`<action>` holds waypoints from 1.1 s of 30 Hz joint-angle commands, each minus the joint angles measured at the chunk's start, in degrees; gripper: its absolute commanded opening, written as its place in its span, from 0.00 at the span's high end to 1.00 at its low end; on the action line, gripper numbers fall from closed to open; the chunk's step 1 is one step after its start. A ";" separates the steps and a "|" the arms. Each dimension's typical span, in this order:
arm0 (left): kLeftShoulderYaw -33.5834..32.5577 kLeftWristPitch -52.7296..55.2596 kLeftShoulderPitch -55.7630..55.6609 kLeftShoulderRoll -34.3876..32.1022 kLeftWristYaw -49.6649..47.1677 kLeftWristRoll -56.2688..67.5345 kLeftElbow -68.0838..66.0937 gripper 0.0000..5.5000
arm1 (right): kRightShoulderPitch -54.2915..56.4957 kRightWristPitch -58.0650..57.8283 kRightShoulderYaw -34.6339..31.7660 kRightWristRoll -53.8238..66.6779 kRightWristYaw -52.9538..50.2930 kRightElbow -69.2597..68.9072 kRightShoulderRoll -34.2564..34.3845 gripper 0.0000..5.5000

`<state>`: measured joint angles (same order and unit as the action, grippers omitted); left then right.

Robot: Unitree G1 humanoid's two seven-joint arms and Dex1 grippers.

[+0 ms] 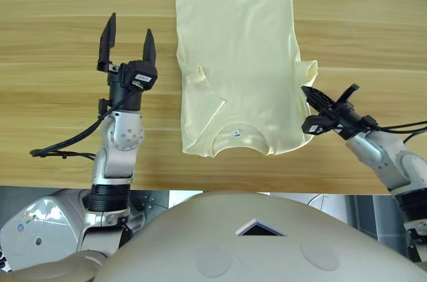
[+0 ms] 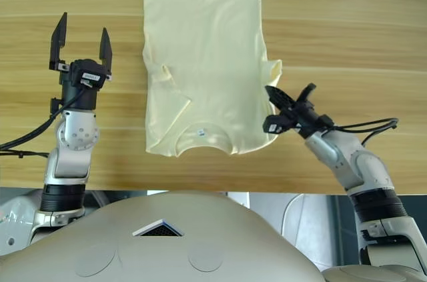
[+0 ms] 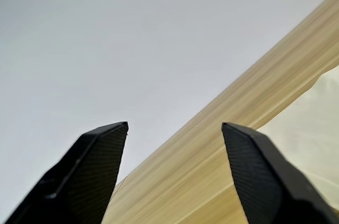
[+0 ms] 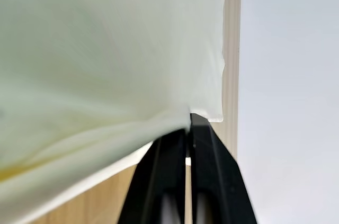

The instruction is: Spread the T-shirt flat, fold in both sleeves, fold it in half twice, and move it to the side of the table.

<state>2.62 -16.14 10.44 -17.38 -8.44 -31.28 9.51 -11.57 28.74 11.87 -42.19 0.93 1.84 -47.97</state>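
A pale yellow T-shirt [image 1: 237, 62] lies on the wooden table [image 1: 67, 2], collar toward me and hem at the far side. Its left sleeve is folded in over the body. A bit of the right sleeve [image 1: 309, 69] sticks out at the right edge. My right gripper [image 1: 305, 90] is at that right edge, just below the sleeve. In the right wrist view its fingers [image 4: 175, 150] are shut on the cloth's edge [image 4: 159, 123]. My left gripper [image 1: 128, 39] stands open above the table, left of the shirt, holding nothing [image 3: 175, 128].
Bare wood surrounds the shirt on the left, the right and the far side. The table's near edge [image 1: 60, 185] runs just under the left arm. Black cables [image 1: 67, 145] trail from both wrists.
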 commanded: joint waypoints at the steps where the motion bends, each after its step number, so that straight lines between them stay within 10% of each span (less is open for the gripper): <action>1: 0.69 0.12 -0.10 0.33 -0.40 -0.50 -0.91 0.40 | 1.59 0.17 1.29 -0.97 2.05 -1.61 1.09 1.00; 17: 1.60 0.17 -0.11 0.98 -0.59 -0.65 -1.44 0.40 | 3.32 1.28 3.46 -2.29 4.97 -2.50 2.14 1.00; 33: 1.49 -0.08 -0.07 0.76 -0.42 -0.75 -1.63 0.40 | -2.92 2.30 -8.81 5.74 4.55 0.90 -2.37 1.00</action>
<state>3.99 -16.15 10.46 -16.40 -8.61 -31.80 7.99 -13.58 30.58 4.03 -36.95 5.87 1.99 -49.63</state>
